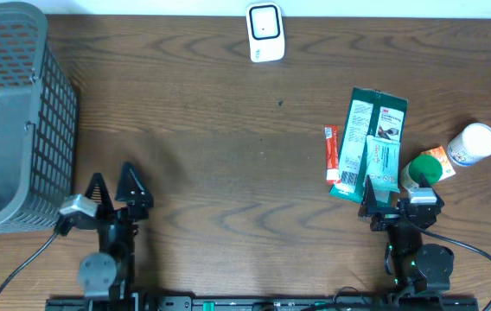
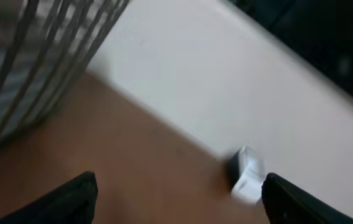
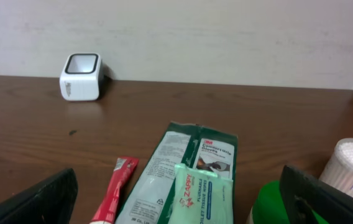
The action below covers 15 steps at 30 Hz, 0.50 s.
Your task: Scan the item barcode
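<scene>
A white barcode scanner (image 1: 264,33) stands at the table's far edge; it also shows in the right wrist view (image 3: 82,76) and blurred in the left wrist view (image 2: 246,176). Items lie at the right: a green glove pack (image 1: 368,121), a pale green wipes pack (image 1: 382,162) on top of it, and a red sachet (image 1: 333,154). My right gripper (image 1: 398,203) is open just in front of them, the wipes pack (image 3: 200,196) on the table below and beyond its spread fingers, untouched. My left gripper (image 1: 114,186) is open over bare wood at the near left, holding nothing.
A grey mesh basket (image 1: 12,121) fills the far left corner, close to the left arm (image 2: 33,56). A green-capped bottle (image 1: 422,170) sits right beside the right gripper's finger, and a white tub of cotton swabs (image 1: 472,143) lies further right. A wall backs the table.
</scene>
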### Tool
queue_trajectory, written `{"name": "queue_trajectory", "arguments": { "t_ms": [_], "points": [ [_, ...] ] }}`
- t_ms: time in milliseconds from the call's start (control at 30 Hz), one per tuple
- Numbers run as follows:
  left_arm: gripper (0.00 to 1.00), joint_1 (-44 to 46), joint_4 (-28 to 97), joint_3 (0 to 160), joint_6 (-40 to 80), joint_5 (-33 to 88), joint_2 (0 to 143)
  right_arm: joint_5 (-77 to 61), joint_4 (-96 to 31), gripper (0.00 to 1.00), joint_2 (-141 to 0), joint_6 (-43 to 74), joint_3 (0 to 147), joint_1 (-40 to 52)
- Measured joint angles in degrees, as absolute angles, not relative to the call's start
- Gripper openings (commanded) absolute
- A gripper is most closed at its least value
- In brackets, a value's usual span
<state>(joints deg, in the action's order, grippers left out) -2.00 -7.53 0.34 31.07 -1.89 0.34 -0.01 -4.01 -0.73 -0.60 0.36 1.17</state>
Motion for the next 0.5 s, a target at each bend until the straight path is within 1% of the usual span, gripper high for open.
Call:
{"name": "queue_trajectory", "arguments": {
  "t_ms": [67,100,300,500],
  "points": [
    [0.86,-2.0,-0.1,0.5,30.9,-1.7,0.3,0.0,-4.0,0.99,-0.8,-0.6,0.4,1.2],
    [0.86,-2.0,0.9,0.7,30.0,-1.4,0.6,0.0,-3.9,0.99,-0.7,-0.6,0.4,1.2],
    [0.86,-2.0,1.3,0.9,20.2,0.6,0.6,0.0,-4.0,0.99,-0.7,-0.6,0.4,1.2],
    [0.86,-2.0,1.5,1.0,4.5,2.9,0.6,0.0,-4.0,0.99,-0.7,-0.6,0.4,1.2]
  ]
}}
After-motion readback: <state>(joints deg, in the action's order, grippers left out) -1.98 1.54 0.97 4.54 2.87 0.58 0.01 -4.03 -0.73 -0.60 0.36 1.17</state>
